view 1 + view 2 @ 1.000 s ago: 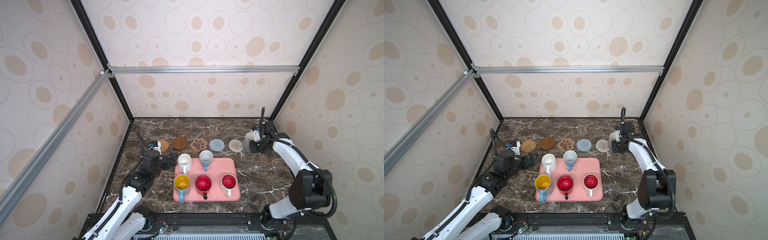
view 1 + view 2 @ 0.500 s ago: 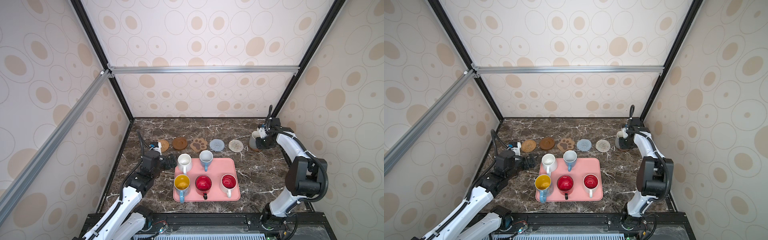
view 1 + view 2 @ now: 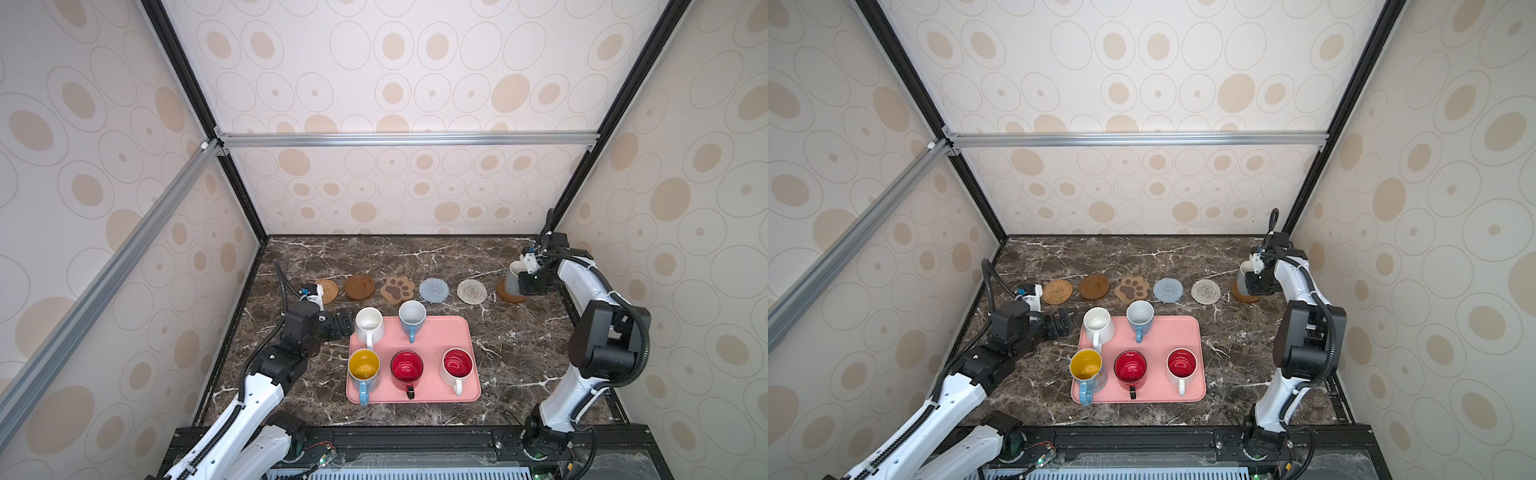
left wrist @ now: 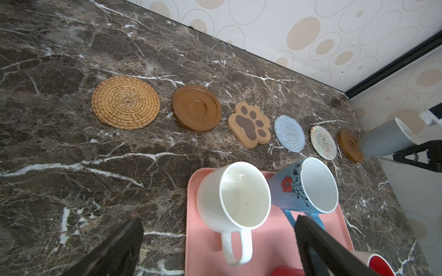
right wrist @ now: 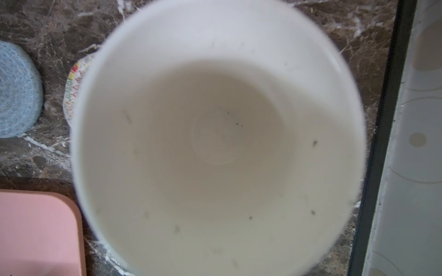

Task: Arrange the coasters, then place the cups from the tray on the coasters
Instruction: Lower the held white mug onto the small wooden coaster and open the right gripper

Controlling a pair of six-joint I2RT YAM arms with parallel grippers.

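The right gripper (image 3: pixel 528 277) is clamping the grey mug (image 3: pixel 514 275), holding it at the end disc (image 3: pixel 508 296); whether the two are touching is unclear. The cream coaster (image 3: pixel 471 291) is lying just beside the disc, and the side wall (image 3: pixel 590 249) is standing close by. The left gripper (image 3: pixel 341 324) is hovering wide open beside the white mug (image 3: pixel 369 324) at the tray (image 3: pixel 453 332) corner. Four more mugs (image 3: pixel 406 365) are crowding the tray.

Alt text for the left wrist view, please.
Six coasters lie in a row on dark marble, a grey-white cup at the far brown one. Nearer, a white cup and a light blue cup stand on the pink tray, before the open left gripper.
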